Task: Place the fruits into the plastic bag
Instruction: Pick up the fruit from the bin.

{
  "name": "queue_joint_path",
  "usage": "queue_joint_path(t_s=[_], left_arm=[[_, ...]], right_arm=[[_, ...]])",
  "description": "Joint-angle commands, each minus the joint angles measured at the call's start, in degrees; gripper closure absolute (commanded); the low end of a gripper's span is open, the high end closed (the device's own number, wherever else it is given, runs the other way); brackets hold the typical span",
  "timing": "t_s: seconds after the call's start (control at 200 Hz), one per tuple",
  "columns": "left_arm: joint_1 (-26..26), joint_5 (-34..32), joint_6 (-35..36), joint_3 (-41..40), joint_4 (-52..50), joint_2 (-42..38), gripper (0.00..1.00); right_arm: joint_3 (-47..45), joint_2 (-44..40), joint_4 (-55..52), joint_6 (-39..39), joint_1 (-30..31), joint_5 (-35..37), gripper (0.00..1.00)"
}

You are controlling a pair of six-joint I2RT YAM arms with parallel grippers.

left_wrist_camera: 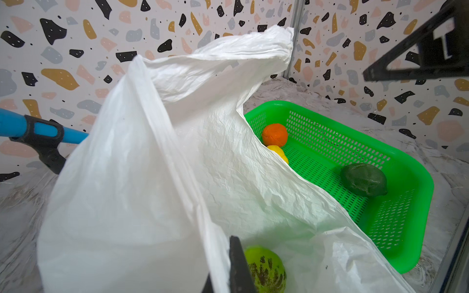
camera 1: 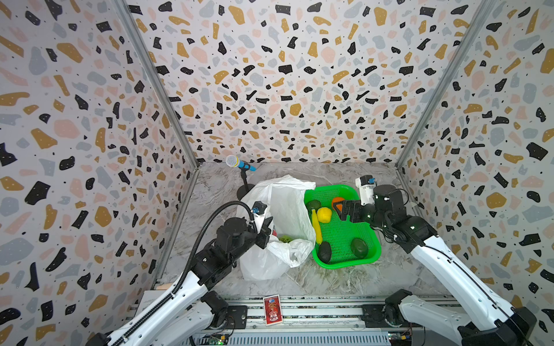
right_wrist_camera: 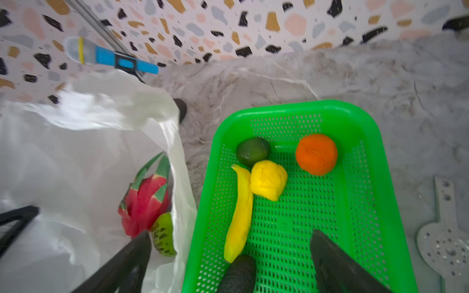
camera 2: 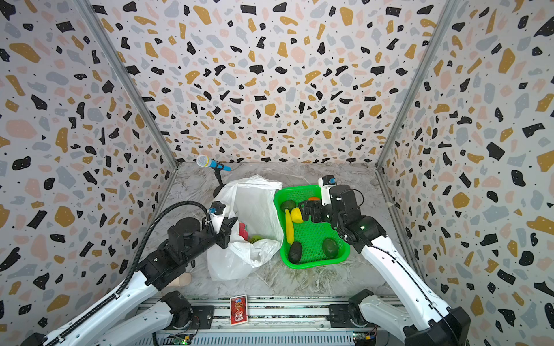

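The white plastic bag (camera 1: 287, 209) stands open left of the green tray (camera 1: 373, 254). My left gripper (left_wrist_camera: 225, 266) is shut on the bag's near rim, holding it up. Inside the bag lie the red dragon fruit (right_wrist_camera: 144, 203) and the bumpy green fruit (right_wrist_camera: 163, 236). My right gripper (right_wrist_camera: 229, 233) hangs open over the tray's left part, with nothing between its fingers. In the tray are the banana (right_wrist_camera: 239, 215), lemon (right_wrist_camera: 269, 180), orange (right_wrist_camera: 316, 154), a dark avocado (right_wrist_camera: 253, 151) at the far end, and two more avocados (camera 1: 325, 252) (camera 1: 359, 247) at the near end.
A blue microphone (camera 1: 239, 163) on a black stand rises just behind the bag. A red card (camera 1: 272, 309) lies on the front rail. Patterned walls close the marble table on three sides. A perforated metal plate (right_wrist_camera: 441, 243) lies right of the tray.
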Motion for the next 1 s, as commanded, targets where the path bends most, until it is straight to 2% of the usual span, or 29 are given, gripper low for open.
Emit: queue_joint_path(t_s=[0.0,0.145,0.32,0.646,0.991], left_arm=[[0.25,0.75,0.08,-0.1,1.84,-0.73,1.0],[0.25,0.84,0.59,0.02,2.14,-0.36,1.0],[0.25,1.24,0.97,0.68,2.37,0.59,1.0],[0.26,1.11,0.87,0.5,1.93,-0.33,1.0],[0.25,1.41,0.72,0.76,2.01,0.02,1.0]], right_arm=[[-3.72,2.78,-2.91,2.16,-0.31,-3.83,0.03],[-8.48,9.2,-4.19,0.21,0.51,-11.18,0.05],[-9.52,14.83,-1.14,-0.78,6.26,-10.36,0.05],[-8.96,23.64,-1.73,-0.48,10.99,-3.58,0.08],[-7.63,25.02,-0.53,-0.14,12.0,8.93,0.32]])
